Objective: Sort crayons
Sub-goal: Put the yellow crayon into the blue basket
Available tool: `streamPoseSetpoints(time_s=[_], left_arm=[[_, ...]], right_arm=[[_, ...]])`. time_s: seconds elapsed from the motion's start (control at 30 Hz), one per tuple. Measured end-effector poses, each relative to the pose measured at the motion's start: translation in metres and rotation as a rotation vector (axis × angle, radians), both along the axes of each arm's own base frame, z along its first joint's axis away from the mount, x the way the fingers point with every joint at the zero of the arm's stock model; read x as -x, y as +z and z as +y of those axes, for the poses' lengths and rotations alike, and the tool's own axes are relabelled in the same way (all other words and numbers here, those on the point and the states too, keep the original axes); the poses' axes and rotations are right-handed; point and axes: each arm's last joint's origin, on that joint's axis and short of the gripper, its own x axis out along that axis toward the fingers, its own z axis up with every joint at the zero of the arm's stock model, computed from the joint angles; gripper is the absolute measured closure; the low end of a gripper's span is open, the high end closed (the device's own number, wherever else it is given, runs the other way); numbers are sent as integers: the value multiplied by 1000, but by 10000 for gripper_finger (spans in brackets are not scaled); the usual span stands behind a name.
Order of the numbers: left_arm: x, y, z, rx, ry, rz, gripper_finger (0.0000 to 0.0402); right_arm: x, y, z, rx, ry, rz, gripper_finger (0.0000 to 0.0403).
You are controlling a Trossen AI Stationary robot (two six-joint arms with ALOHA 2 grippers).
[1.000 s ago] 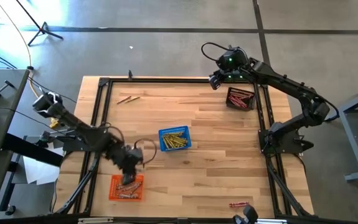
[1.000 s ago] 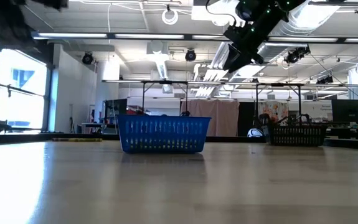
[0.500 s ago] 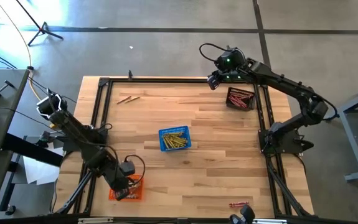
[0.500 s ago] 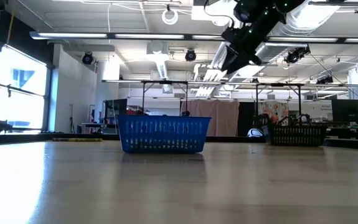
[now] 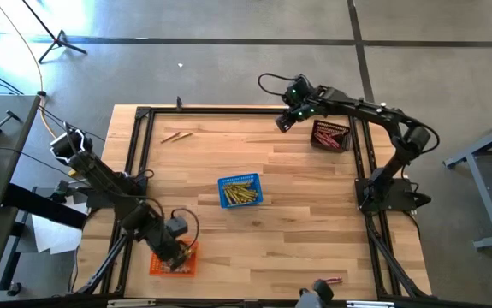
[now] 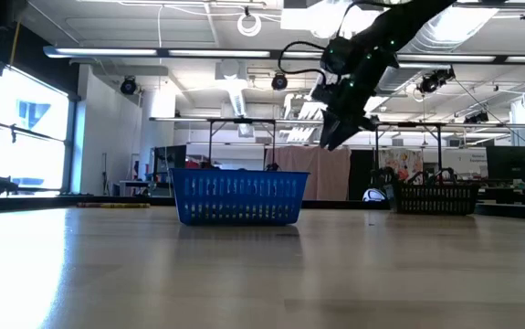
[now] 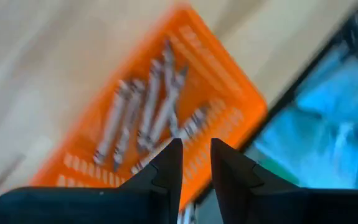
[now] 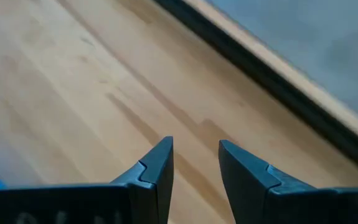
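My left gripper (image 5: 175, 251) (image 7: 195, 149) hangs open over the orange basket (image 5: 157, 267) (image 7: 219, 81) near the table's near left corner, nothing between its fingers. Several tan crayons (image 7: 147, 118) lie in that basket. My right gripper (image 5: 281, 122) (image 8: 195, 152) (image 6: 329, 139) stands open above bare wood at the far side, left of the dark basket (image 5: 330, 135), which holds red crayons. The blue basket (image 5: 240, 191) (image 6: 239, 196) in the middle holds yellow crayons. Two tan crayons (image 5: 175, 136) lie loose at the far left, and a red crayon (image 5: 328, 280) lies by the near edge.
A black frame (image 5: 139, 137) runs around the wooden table top. Open wood lies between the blue basket and the dark basket, and along the near right part of the table.
My left gripper has swung toward the table's near edge, from beside the orange basket's far side to over it, and has rolled. My right gripper has come down and gone toward the table's left, away from the dark basket.
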Motion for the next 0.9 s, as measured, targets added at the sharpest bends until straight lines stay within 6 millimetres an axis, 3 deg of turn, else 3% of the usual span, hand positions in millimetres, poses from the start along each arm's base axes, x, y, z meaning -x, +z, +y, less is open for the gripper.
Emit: streamPoseSetpoints(time_s=[0.2, 0.57, 0.9], left_arm=[[-12, -1, 41, -150, 60, 51, 331], [-13, 1, 160, -621, 219, 338, 327], [-15, 0, 276, -575, 98, 240, 327]], right_arm=[[-4, 12, 3, 6, 65, -106, 291], [-8, 62, -3, 143, 125, -202, 291], [-7, 69, -3, 154, 140, -201, 291]])
